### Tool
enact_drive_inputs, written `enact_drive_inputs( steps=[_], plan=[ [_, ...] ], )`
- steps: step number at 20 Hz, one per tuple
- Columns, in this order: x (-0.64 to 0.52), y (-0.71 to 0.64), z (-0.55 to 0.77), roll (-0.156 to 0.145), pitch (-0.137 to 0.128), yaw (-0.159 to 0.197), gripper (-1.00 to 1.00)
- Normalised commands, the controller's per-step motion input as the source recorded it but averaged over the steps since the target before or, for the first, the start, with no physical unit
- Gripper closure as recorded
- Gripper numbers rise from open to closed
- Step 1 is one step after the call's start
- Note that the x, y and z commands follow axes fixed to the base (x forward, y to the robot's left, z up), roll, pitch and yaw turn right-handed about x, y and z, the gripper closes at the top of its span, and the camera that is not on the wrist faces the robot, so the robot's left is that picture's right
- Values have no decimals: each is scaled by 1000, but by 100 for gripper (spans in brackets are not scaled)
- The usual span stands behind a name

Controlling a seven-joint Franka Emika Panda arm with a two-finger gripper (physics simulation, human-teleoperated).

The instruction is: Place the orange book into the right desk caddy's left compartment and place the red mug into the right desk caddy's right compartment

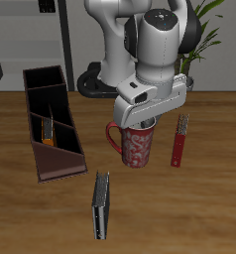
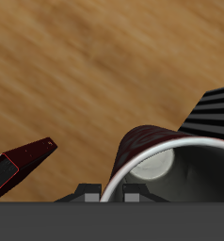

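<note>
Arm's hanging right over the dark red speckled mug (image 1: pixel 136 145) on the wooden bench (image 1: pixel 189 213), gripper fingers hidden. Orange book (image 1: pixel 51 130) sits inside the long maroon-brown caddy (image 1: pixel 51 149). Slim red book (image 1: pixel 178 140) beside the mug, dark grey book (image 1: pixel 101 205) nearer the front.

The surface (image 1: pixel 21 213) looks like wood, mid-brown with streaky grain and a dull sheen; the mug (image 1: pixel 138 146) reads as glazed ceramic, dark red with pale speckles, its inside (image 2: pixel 194 174) a smooth light grey and its rim pale and slightly glossy; the caddy (image 1: pixel 53 149) is a smooth maroon-brown, matt, plastic or lacquered wood, cannot tell which; the red book (image 1: pixel 178 145) has a plain, flat-looking cover; the grey book (image 1: pixel 101 205) is dark and matt; the arm (image 1: pixel 125 40) has smooth white and grey shells with a soft plastic shine.
</note>
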Motion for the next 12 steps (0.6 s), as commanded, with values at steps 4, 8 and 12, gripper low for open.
enact_drive_inputs(
  steps=[4,8,12],
  plan=[
    [-628,-744,540,10,-20,-233,100],
    [-355,-311,194,9,-25,-56,100],
    [-491,-365,255,29,-5,-75,100]
  ],
)
